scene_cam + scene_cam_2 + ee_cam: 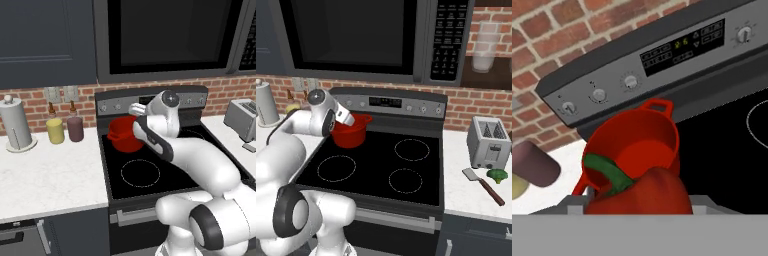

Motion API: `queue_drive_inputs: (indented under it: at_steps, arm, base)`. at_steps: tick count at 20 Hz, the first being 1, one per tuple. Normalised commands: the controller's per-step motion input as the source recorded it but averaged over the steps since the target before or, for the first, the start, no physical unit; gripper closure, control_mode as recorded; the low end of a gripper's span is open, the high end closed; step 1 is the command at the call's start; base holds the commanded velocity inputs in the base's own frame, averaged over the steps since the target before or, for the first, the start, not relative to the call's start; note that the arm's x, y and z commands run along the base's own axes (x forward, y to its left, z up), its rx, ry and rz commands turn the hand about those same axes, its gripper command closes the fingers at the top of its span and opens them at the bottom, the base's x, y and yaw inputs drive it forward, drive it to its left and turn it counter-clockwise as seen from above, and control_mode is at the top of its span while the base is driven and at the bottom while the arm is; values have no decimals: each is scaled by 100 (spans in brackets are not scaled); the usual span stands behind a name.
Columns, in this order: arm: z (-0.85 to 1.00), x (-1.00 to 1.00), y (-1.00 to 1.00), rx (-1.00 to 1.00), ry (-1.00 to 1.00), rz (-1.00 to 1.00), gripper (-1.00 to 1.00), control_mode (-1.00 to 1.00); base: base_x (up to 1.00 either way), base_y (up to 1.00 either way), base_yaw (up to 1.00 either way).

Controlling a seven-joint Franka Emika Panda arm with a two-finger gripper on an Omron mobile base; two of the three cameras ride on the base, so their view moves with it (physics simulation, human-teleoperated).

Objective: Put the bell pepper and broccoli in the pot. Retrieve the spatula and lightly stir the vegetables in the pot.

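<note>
Carrying the pepper [643, 192] clamped in the tool [639, 210] at the 6 o'clock rim of the pot [632, 145] on the stove's rear-left burner, a release here could bounce it onto the cooktop [722, 155].

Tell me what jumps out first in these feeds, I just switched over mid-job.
The red pot on the stove's back left burner catches the eye, with the white arm reaching toward it. In the hand view a red bell pepper with a green stem looms close, held over the pot's rim. On the counter right of the stove, the broccoli and spatula lie by the toaster.
</note>
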Motion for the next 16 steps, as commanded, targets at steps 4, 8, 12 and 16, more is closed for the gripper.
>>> queue_drive_inputs:
  at_steps: [4, 8, 12, 16]
  arm:
    - [-35, 33, 17, -15, 0, 0, 100, -100]
    - [-33, 46, 5, -8, 0, 0, 100, -100]
    - [-18, 49, 0, 0, 0, 1, 100, -100]
    - [-11, 48, 0, 0, 0, 2, 100, -100]
  base:
    - [0, 0, 0]
    - [0, 0, 0]
    - [0, 0, 0]
    - [0, 0, 0]
